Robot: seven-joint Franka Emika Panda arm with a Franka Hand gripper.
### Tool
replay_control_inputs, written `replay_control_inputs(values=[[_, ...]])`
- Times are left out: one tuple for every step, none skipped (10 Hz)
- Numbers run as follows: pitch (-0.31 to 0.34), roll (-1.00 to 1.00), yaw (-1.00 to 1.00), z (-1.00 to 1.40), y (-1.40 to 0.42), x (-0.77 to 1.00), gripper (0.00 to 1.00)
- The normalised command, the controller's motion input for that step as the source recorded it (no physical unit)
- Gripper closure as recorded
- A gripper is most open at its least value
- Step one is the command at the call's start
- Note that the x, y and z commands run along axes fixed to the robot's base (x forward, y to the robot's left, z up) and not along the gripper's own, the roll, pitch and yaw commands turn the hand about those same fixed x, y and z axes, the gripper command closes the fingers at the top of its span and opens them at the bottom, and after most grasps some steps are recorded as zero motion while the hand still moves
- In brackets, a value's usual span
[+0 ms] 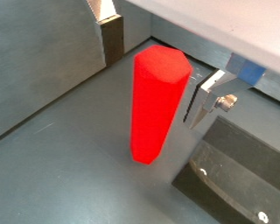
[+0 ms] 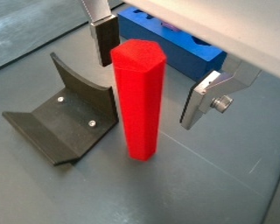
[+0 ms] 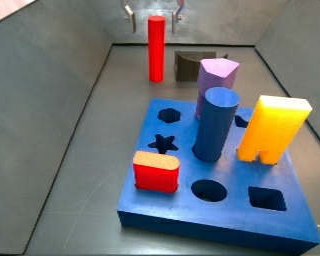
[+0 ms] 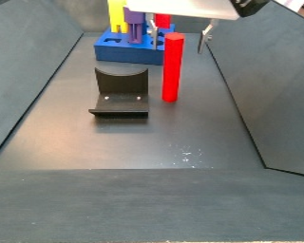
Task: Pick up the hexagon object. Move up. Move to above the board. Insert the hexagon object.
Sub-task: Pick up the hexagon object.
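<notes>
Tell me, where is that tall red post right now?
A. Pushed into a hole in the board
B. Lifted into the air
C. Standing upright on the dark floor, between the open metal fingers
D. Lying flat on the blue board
C: the hexagon object stands upright on the floor, away from the board, with the gripper open around its top, fingers not touching it.

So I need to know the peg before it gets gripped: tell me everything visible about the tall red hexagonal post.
The tall red hexagonal post is uniformly bright red, smooth and plastic-looking, with a flat six-sided top. It stands upright on the dark floor, beside the fixture. The gripper brackets its top, fingers open, not touching it.
</notes>
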Motion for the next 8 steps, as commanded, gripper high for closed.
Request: replay_control_inputs(values=[[0.081,0.00,-0.29,-0.05,0.00,0.35,0.00],[0.020,0.00,-0.20,-0.11,0.00,0.23,0.00],[0.000,-0.02,-0.15,-0.10,0.00,0.11,0.00],[-0.027,-0.05,0.00,0.00,0.01,0.00,0.00],[0.000,0.00,0.00,0.00,0.00,0.00,0.00],[0.000,0.00,0.00,0.00,0.00,0.00,1.00],[0.000,0.00,0.00,0.00,0.00,0.00,1.00],[0.000,0.00,0.00,0.00,0.00,0.00,1.00]])
